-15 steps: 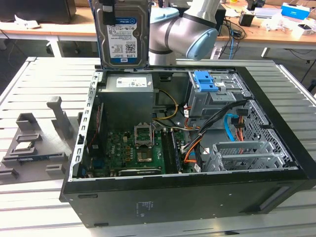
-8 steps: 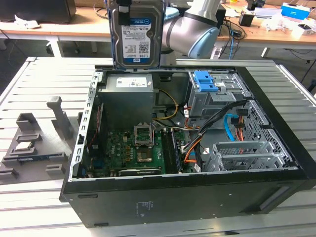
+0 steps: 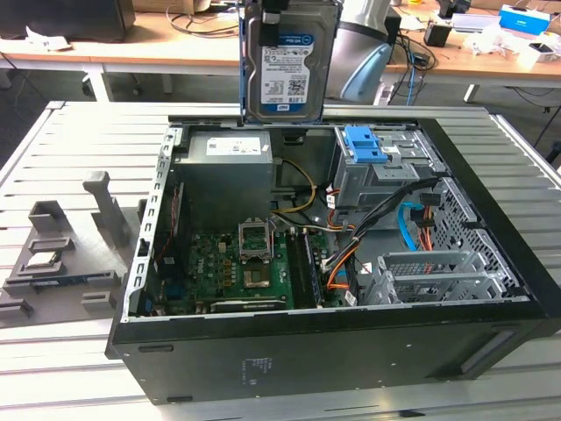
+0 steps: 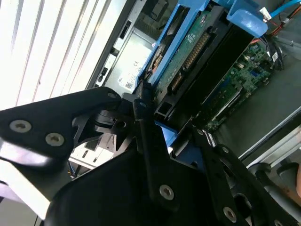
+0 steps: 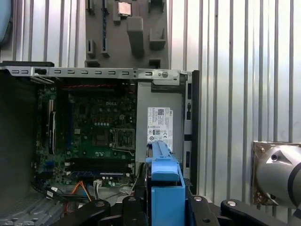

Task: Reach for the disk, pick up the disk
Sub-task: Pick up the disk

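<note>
The disk point(image 3: 289, 66) hangs upright in the air above the back edge of the open computer case point(image 3: 351, 342). Its silver face with the blue-and-white label is turned to the exterior view, and blue rails run down its sides. My gripper point(image 3: 282, 10) is shut on its upper end at the top of the exterior view. In the second wrist view the disk point(image 4: 197, 52) shows its circuit-board side between the black fingers point(image 4: 143, 127). In the first wrist view the disk's blue rail point(image 5: 164, 183) is seen edge-on, high over the power supply's end.
The case lies open on a slatted metal table point(image 3: 79, 132), showing a power supply point(image 3: 232, 167), a drive cage with a blue latch point(image 3: 364, 145) and loose cables point(image 3: 412, 224). A grey fixture point(image 3: 61, 254) with a small chip point(image 3: 42, 260) sits on the exterior view's left. Cluttered desks stand behind.
</note>
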You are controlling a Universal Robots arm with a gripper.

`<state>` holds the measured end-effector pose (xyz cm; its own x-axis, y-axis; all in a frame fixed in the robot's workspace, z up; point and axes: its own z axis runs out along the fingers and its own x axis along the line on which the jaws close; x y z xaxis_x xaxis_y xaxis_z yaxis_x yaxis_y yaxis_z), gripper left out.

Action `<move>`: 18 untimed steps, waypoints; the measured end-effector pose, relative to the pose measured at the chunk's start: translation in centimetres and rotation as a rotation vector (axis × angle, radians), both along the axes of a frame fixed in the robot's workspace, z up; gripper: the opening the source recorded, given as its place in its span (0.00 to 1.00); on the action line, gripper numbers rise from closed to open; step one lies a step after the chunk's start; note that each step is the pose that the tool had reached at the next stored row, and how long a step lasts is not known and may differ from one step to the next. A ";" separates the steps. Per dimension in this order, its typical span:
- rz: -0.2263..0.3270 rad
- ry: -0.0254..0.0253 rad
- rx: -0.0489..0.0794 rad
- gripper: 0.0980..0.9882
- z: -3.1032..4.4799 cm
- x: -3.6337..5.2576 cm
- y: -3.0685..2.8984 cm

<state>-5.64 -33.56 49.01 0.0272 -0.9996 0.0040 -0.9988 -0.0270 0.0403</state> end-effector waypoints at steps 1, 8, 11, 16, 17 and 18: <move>0.000 0.0000 0.000 0.30 0.00 0.40 0.00; 0.000 0.0002 0.000 0.30 0.00 4.60 0.00; 0.000 0.0001 0.000 0.30 0.00 6.32 0.00; 0.000 0.0001 0.000 0.30 0.00 7.90 0.00; 0.000 0.0001 0.000 0.30 0.00 8.10 0.00; 0.000 0.0002 0.000 0.30 0.00 8.12 0.00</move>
